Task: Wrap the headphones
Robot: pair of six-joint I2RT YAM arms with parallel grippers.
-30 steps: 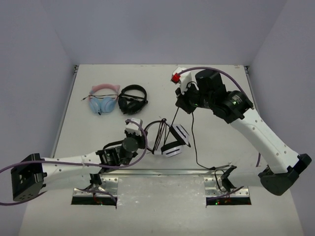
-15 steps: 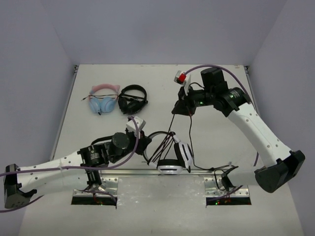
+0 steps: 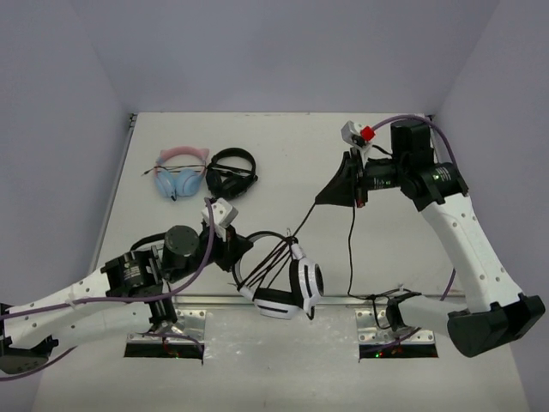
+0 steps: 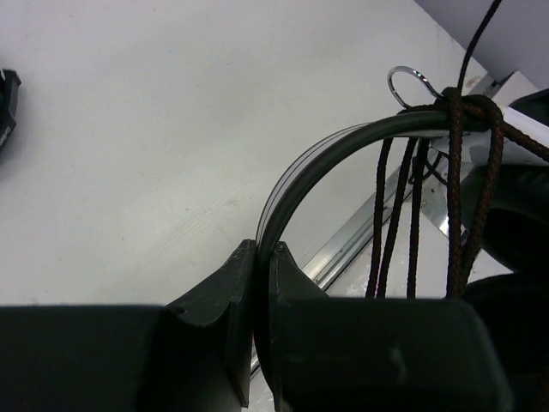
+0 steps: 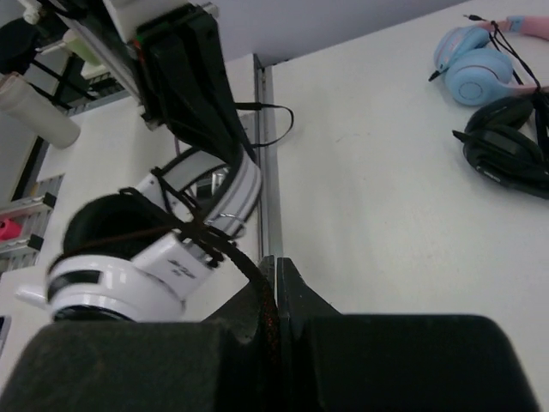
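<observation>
1. The headphones (image 3: pixel 287 290) sat at the near edge of the table (image 3: pixel 283 146), over the metal rail (image 3: pixel 206 300) and just right of the left gripper (image 3: pixel 240 251). Whether they touched the table could not be told.
2. The left gripper was clenched on the headband (image 4: pixel 343 146). In the wrist view the thin dark arch rose from between its two fingers, pinched tight.
3. Both cups (image 3: pixel 274 302) hung to the near right of that grip, their white shells and black pads showing.
4. The cable (image 3: pixel 304 216) lay in several turns over the headband (at least four strands in the left wrist view). The strands bunched together where they crossed the arch.
5. The right gripper (image 3: pixel 321 198) stood far and to the right of the headphones, apart from them. It was clamped on the cable, which ran taut from its fingertips down to the headband.
6. Another stretch of cable dropped loosely beside the right gripper toward the near rail.
7. The cat-ear pair (image 3: pixel 180 172) and the black pair (image 3: pixel 232 174) lay side by side at the far left, well apart from both grippers.
</observation>
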